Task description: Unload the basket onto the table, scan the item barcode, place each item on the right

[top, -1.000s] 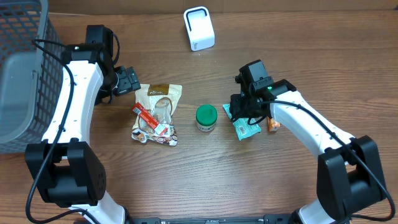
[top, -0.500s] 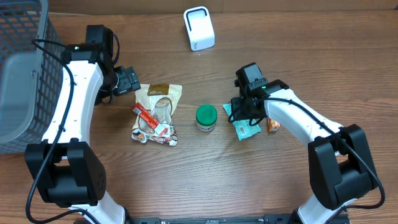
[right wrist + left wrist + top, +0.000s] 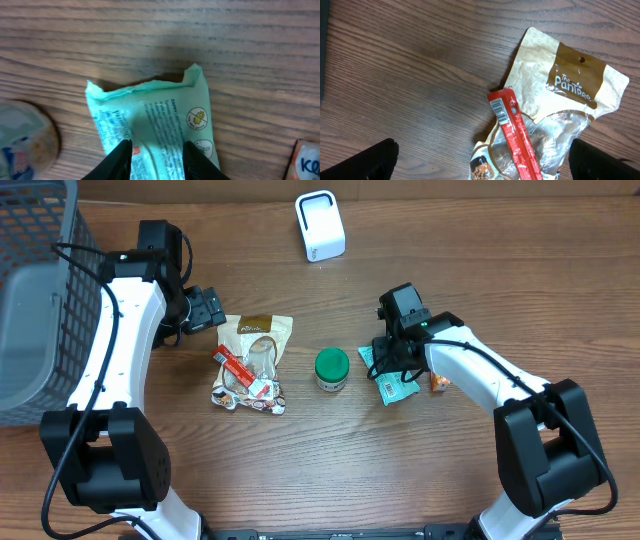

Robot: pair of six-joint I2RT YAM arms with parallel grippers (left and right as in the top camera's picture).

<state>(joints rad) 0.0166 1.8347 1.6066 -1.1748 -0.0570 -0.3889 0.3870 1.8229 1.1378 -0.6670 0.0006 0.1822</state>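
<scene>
Since no item is facing the scanner point(image 3: 320, 226), stage: judging the pick-up to be the step in hand
Green packet point(image 3: 150, 120): lying flat on the table point(image 3: 330, 470), printed side up; sitting just beside the green-lidded tub point(image 3: 332, 367), near an orange packet point(image 3: 438, 383), well apart from the scanner
Right gripper point(image 3: 157, 160): sitting over the packet's middle; jaws standing part-way apart, one fingertip on either side of the print; whether they are pinching the film or only touching it is not showing
Left gripper point(image 3: 207, 308): jaws gaping wide; holding nothing; idling beside the tan pouch point(image 3: 560, 95) and red stick point(image 3: 512, 125)
Risk, slip: thin, slack film could be sliding out of a shallow pinch during the lift
Risk, crumple: bunching the wrapper could be folding the barcode out of the scanner's reading
Risk, neighbour: tub is sitting close; a sideways drag could be knocking it
Risk, facing: the packet's barcode is showing on its upper face; presenting the wrong face could be wasting the pass
</scene>
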